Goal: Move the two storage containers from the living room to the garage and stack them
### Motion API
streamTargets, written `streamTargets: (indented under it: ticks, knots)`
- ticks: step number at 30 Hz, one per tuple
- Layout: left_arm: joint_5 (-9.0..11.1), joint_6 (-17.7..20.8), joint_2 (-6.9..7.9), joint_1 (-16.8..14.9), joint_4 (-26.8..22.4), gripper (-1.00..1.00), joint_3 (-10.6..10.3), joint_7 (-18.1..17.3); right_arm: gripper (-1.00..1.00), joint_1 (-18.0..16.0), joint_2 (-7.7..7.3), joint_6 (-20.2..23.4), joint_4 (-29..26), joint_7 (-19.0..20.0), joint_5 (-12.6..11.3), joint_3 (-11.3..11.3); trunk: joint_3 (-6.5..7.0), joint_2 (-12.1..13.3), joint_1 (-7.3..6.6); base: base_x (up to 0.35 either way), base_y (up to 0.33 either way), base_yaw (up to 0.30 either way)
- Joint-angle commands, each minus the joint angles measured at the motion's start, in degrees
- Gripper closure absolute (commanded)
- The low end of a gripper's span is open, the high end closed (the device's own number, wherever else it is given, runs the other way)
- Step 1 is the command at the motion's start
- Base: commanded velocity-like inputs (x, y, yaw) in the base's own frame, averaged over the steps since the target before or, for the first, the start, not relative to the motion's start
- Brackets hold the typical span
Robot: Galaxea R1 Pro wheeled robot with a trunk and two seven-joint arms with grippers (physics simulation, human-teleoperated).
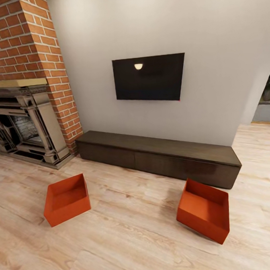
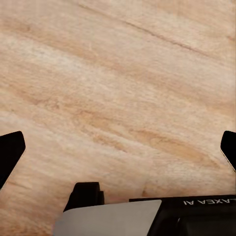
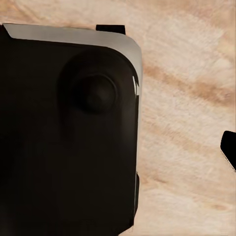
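My left gripper (image 2: 118, 147) has its two dark fingertips (image 2: 11, 150) far apart, at opposite edges of the left wrist view, and between them is only light wood floor (image 2: 123, 83); it holds nothing. From the right gripper I see one dark fingertip (image 3: 228, 147) over the same floor, beside a big black part of the robot (image 3: 64, 132), so I cannot tell how wide it is open.

In the head view, a long dark cabinet (image 1: 160, 155) stands against the pale wall. One orange-red bin (image 1: 67, 199) sits on the floor in front of the cabinet's left end, near the brick fireplace (image 1: 25, 118). The second bin (image 1: 204, 210) sits in front of the cabinet's right end, close to it and turned at an angle. The two bins are well apart. A black TV (image 1: 149, 78) hangs on the wall above the cabinet.
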Motion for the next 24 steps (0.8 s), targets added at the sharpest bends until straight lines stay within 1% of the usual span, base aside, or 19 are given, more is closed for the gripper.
streamTargets:
  ticks: [1,11,14,24]
  knots:
    - [0.5,-0.2,-0.01,0.0,0.0,-1.00,-0.5,0.2,-1.00,0.0,0.02,0.0,0.0,0.0,0.0,0.0,-0.05,0.0,0.03,0.341,0.002,0.000]
    - [0.5,-0.6,-0.05,0.0,0.0,-1.00,-0.5,0.2,-1.00,0.0,0.23,0.0,0.0,0.1,-0.4,0.0,-0.05,0.0,0.03,0.342,0.000,-0.001]
    - [0.5,-0.7,-0.03,0.0,0.0,-1.00,-0.5,0.2,-1.00,0.0,0.19,0.1,0.0,0.3,-0.4,-0.1,-0.05,0.0,0.03,0.342,0.000,-0.065]
    - [0.5,-1.0,-0.08,0.0,0.0,-1.00,-0.6,0.1,-1.00,0.0,0.15,0.1,0.0,0.8,-0.4,-0.2,-0.05,0.0,0.03,0.338,0.000,-0.234]
